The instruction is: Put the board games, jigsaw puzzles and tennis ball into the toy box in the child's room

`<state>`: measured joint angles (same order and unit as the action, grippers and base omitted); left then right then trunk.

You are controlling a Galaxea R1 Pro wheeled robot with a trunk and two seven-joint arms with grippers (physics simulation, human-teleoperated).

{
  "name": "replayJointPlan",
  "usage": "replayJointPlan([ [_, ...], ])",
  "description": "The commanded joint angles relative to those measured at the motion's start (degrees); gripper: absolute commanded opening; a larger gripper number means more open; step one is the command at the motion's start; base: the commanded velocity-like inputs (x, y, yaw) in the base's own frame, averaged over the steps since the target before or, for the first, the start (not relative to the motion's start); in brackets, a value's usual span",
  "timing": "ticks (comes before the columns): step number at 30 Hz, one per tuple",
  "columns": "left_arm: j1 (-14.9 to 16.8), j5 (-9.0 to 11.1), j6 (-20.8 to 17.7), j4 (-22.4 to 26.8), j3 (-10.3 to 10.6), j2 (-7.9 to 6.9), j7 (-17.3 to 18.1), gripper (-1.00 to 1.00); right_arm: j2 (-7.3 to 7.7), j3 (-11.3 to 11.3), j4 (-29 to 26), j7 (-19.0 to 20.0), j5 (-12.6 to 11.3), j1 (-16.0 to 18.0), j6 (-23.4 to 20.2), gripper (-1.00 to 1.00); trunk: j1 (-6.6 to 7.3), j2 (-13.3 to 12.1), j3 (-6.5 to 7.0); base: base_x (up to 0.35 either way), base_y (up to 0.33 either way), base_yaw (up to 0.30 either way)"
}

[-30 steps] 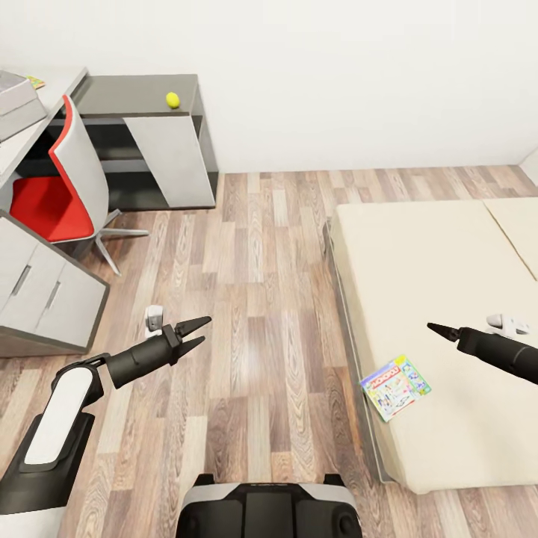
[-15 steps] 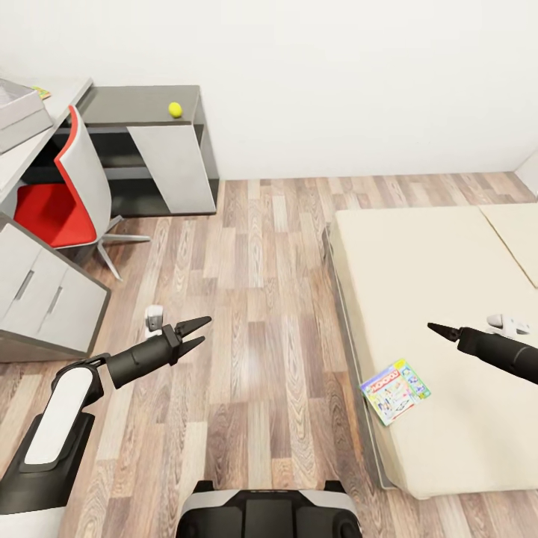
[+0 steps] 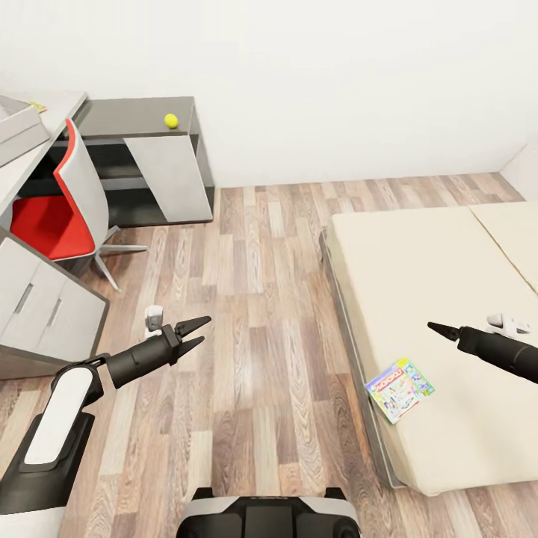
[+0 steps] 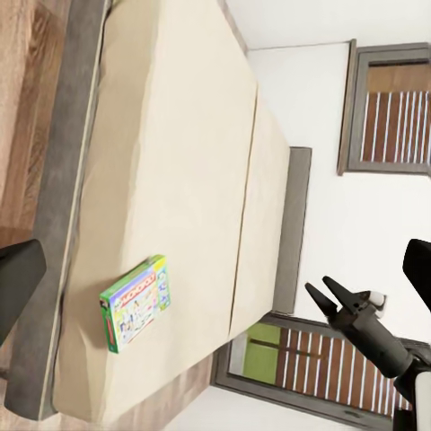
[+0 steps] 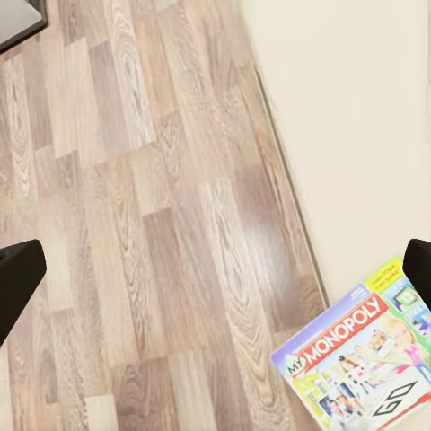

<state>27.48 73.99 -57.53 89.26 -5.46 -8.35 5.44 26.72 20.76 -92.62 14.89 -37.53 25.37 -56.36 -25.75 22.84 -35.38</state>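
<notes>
Comparing with 0.5 s back: my whole head view has slid, so the camera moved; the Monopoly box (image 3: pixel 399 390) sits a touch further right and lower in frame, the tennis ball (image 3: pixel 171 120) a touch lower, and both arms hold the same pose.
Left gripper (image 3: pixel 196 334): hangs over the wood floor (image 3: pixel 261 314) with its fingers wide apart, nothing between them.
Right gripper (image 3: pixel 438 329): hangs over the bed (image 3: pixel 418 269); from the head I see 1 dark tip, but in the left wrist view (image 4: pixel 327 294) the 2 tips stand parted and carry nothing.
Monopoly box: flat on the mattress, near the bed's floor-side edge, apart from both grippers; the red banner reads clearly in the right wrist view (image 5: pixel 364 364).
Tennis ball: on the low dark grey desk (image 3: pixel 134 119) against the wall.
Cut off: the pale table (image 3: pixel 45 112) and the light grey toy box (image 3: pixel 19 123) run out of frame at the left, with a small colourful item behind the box too small to name.
Also there: 1 red chair (image 3: pixel 56 198).
Hard to read: the right wrist's own fingers are just dark corners at the frame edges.
</notes>
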Motion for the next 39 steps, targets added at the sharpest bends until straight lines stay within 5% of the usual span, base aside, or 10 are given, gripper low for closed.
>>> replayJointPlan([
  [1,0.03,-0.57,-0.23,-0.02,-0.09,0.00,0.56,1.00,0.00,0.07,-0.02,0.57,0.53,0.07,-0.28,1.00,-0.03,0.08,0.03,0.000,0.066,-0.125],
  [39,0.03,-0.54,-0.22,-0.14,0.00,-0.01,0.80,1.00,0.00,0.10,-0.01,0.57,0.62,0.20,-0.33,1.00,-0.03,0.08,1.58,0.024,0.079,-0.131],
])
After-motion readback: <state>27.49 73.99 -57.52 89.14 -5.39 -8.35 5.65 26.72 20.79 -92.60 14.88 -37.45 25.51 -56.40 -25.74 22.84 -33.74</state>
